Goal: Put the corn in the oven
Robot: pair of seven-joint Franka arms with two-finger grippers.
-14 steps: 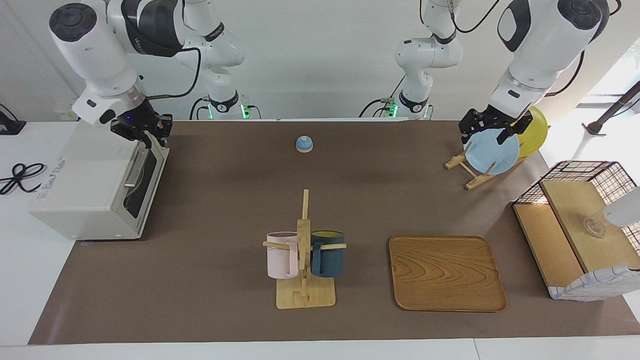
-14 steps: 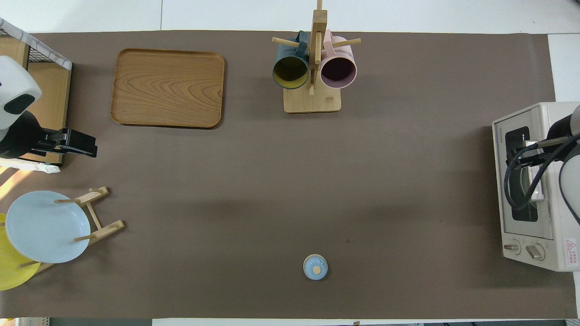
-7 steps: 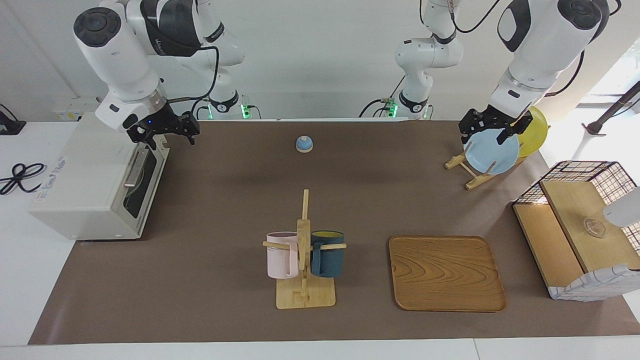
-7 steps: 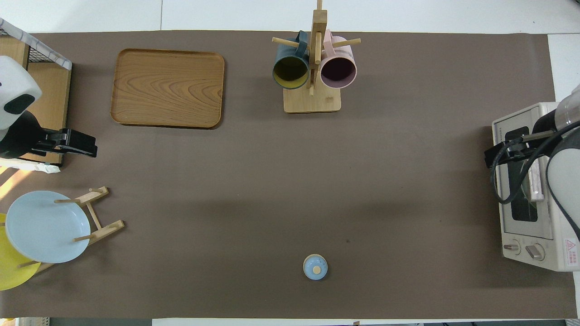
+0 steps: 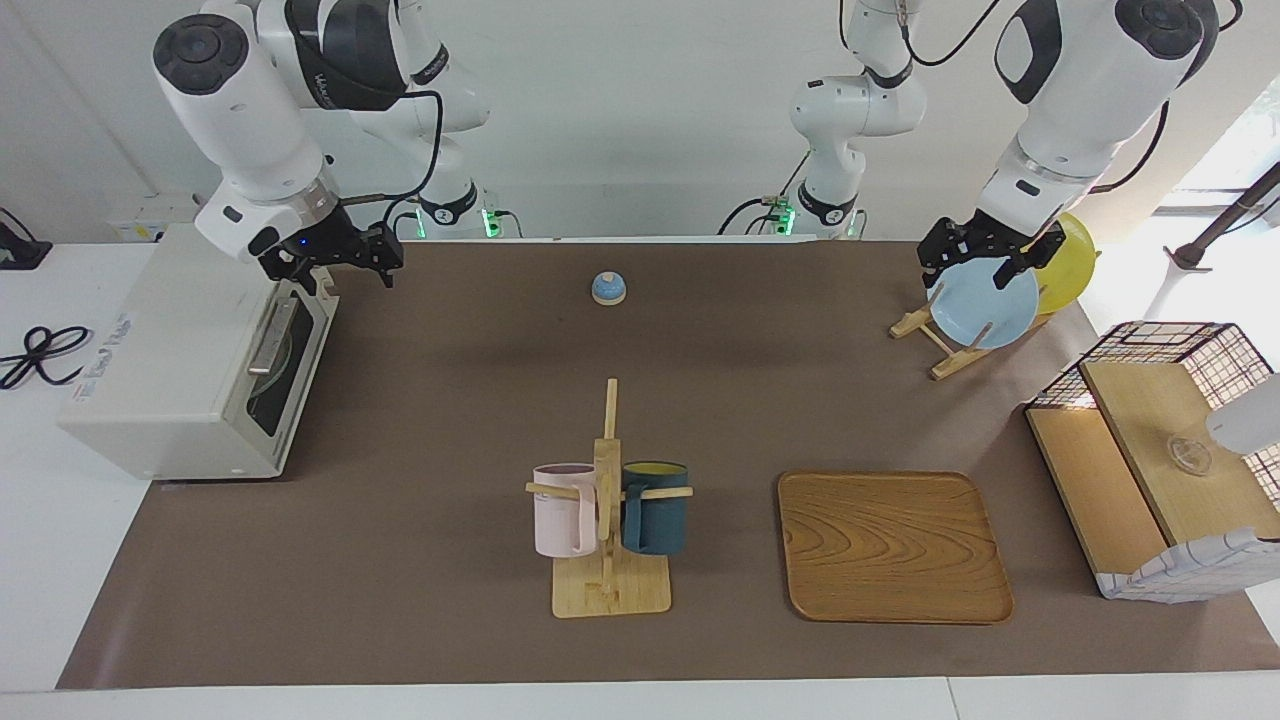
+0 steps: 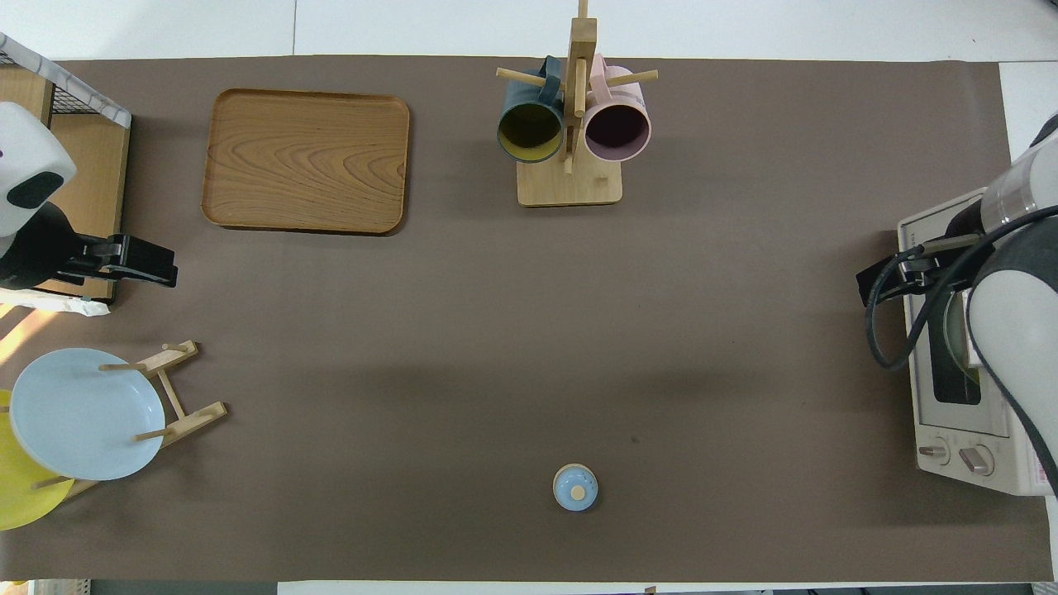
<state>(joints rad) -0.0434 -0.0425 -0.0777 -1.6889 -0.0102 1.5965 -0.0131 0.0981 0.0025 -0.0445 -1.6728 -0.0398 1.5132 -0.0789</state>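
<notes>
The off-white oven (image 5: pixel 170 350) stands at the right arm's end of the table with its dark glass door shut; it also shows in the overhead view (image 6: pixel 963 426). The corn is not in view anywhere. My right gripper (image 5: pixel 345 265) hangs in the air just off the top edge of the oven door, over the mat in front of it (image 6: pixel 880 281), and holds nothing that I can see. My left gripper (image 5: pixel 975 262) waits in the air between the plate rack and the tray at the left arm's end (image 6: pixel 153 266).
A small blue bell (image 5: pixel 608 288) sits near the robots at mid-table. A wooden mug rack (image 5: pixel 607 500) with a pink and a dark blue mug and a wooden tray (image 5: pixel 893 545) lie farther out. A plate rack holds a blue plate (image 5: pixel 985 305) and a yellow plate (image 5: pixel 1070 265). A wire-and-wood basket shelf (image 5: pixel 1150 450) stands at the left arm's end.
My right gripper has lifted off the top of the oven door and moved a little way out, still close by the oven. The left arm has not moved.
</notes>
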